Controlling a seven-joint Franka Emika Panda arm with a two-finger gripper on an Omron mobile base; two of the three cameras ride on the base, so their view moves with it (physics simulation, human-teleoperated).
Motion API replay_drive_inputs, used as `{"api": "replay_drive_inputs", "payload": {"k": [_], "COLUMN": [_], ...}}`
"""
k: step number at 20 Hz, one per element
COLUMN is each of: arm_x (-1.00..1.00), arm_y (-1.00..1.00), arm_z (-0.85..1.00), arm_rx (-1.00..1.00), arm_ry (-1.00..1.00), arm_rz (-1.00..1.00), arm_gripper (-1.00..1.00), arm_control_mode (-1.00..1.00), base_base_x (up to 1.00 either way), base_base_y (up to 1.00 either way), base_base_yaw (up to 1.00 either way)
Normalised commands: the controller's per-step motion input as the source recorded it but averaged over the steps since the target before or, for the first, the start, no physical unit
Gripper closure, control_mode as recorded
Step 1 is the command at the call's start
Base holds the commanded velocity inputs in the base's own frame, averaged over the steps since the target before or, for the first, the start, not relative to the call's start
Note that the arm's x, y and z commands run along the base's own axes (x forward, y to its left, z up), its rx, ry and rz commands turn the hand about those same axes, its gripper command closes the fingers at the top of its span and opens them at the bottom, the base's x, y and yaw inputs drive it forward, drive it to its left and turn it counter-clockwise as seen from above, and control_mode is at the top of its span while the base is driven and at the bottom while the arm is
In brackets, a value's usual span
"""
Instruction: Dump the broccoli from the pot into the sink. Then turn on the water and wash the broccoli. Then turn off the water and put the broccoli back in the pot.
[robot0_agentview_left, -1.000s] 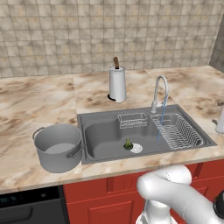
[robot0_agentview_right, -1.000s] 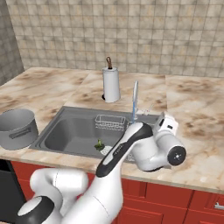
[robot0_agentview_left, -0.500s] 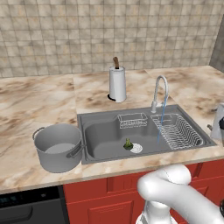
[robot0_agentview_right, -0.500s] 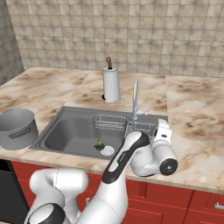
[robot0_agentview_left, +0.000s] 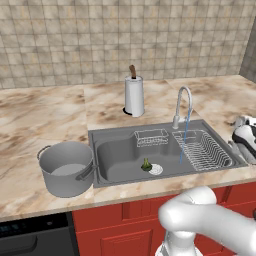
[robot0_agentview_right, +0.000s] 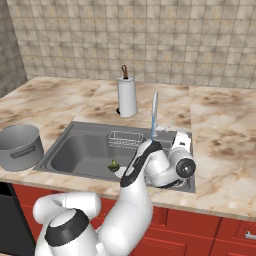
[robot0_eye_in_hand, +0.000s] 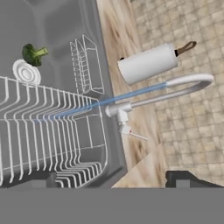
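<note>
Seen from the hand camera: two dark fingertips of the two-finger gripper (robot0_eye_in_hand: 111, 180) spread wide apart, released, nothing between them, beside the big wire rack (robot0_eye_in_hand: 48, 131) and the curved chrome faucet (robot0_eye_in_hand: 175, 89). Also there: a thin blue stream of water (robot0_eye_in_hand: 100, 103) running from the spout down beside the rack.

Seen from the left base camera: one large round grey metal pot (robot0_agentview_left: 66, 167) with two loop handles, upright on the marbled stone counter (robot0_agentview_left: 45, 120) just left of the rectangular dark grey metal sink (robot0_agentview_left: 120, 160).

One small green broccoli floret (robot0_agentview_left: 146, 164) lying in the basin, beside the round drain (robot0_agentview_left: 156, 169). One white cylindrical paper-towel roll (robot0_agentview_left: 134, 96) behind. Two wire racks counted.
</note>
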Motion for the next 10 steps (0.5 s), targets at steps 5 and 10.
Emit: {"api": "replay_drive_inputs", "payload": {"k": [5, 10], "arm_x": [0.34, 0.24], "arm_y": [-0.17, -0.22], "arm_z": [0.00, 0.00], "arm_rx": [0.00, 0.00], "arm_ry": [0.30, 0.13], "arm_rz": [0.03, 0.04], "arm_gripper": [-1.00, -1.00], "arm_control_mode": [-1.00, -1.00], "base_base_x": [0.00, 0.00], "base_base_y": [0.00, 0.00], "base_base_yaw": [0.00, 0.00]}}
